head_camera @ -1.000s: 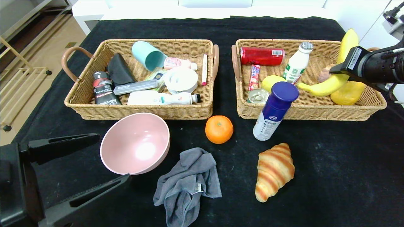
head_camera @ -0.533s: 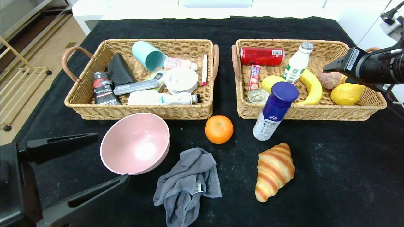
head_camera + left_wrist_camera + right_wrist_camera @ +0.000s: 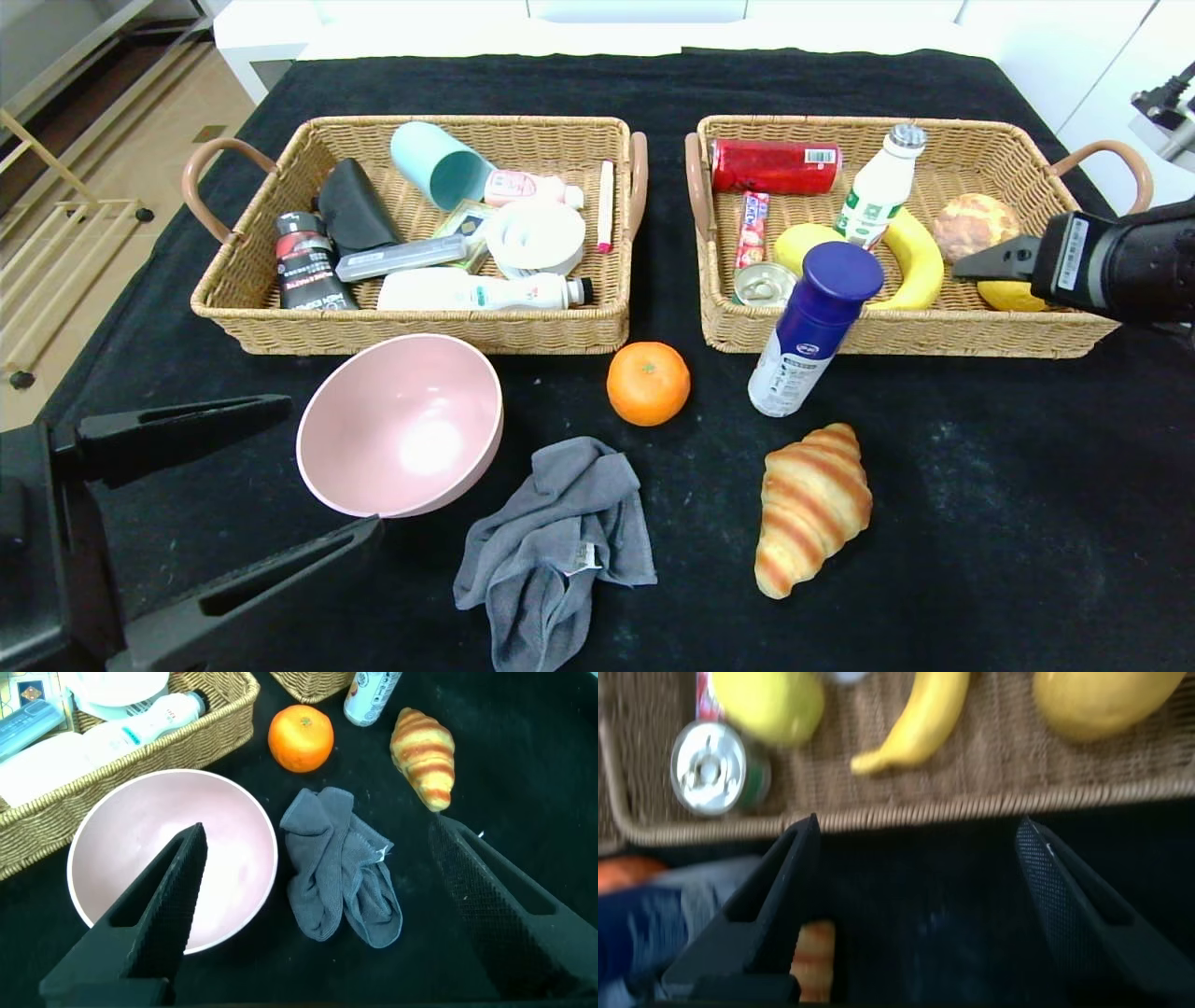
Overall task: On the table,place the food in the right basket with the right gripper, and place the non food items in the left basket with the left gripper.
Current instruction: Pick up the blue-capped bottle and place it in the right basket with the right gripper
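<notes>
Striped golden croissant [image 3: 810, 507] on black worktop (soft, crushable) is best taken mid-body by the released, empty right end effector [image 3: 991, 266].

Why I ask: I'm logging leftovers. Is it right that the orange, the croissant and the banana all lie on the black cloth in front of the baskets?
Not quite. The banana lies inside the right basket, as the head view shows. The orange and croissant do lie on the black cloth.

Banana [image 3: 920, 259] in R basket [image 3: 934, 327]; croissant [image 3: 810, 506] outside
</notes>
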`<state>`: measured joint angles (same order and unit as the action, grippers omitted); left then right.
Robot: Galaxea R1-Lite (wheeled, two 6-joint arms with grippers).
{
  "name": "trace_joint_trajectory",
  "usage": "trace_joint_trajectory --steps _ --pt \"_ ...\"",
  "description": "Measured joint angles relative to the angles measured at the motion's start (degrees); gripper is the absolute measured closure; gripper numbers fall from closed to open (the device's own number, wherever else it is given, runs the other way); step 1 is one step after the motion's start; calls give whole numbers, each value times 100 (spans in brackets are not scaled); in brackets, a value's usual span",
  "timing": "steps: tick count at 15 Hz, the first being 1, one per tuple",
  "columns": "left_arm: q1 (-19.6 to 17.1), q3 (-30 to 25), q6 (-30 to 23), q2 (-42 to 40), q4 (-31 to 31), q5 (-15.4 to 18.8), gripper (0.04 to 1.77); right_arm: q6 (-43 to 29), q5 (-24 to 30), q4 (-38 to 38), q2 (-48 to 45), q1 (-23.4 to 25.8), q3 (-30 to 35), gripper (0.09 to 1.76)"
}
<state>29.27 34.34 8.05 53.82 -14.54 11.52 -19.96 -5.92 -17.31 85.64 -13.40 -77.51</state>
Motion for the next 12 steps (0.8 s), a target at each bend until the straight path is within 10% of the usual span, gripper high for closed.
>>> trace_joint_trajectory --steps 12 --pt "0 -30 79 26 7 9 9 1434 271 673 -2054 -1747 2592 18"
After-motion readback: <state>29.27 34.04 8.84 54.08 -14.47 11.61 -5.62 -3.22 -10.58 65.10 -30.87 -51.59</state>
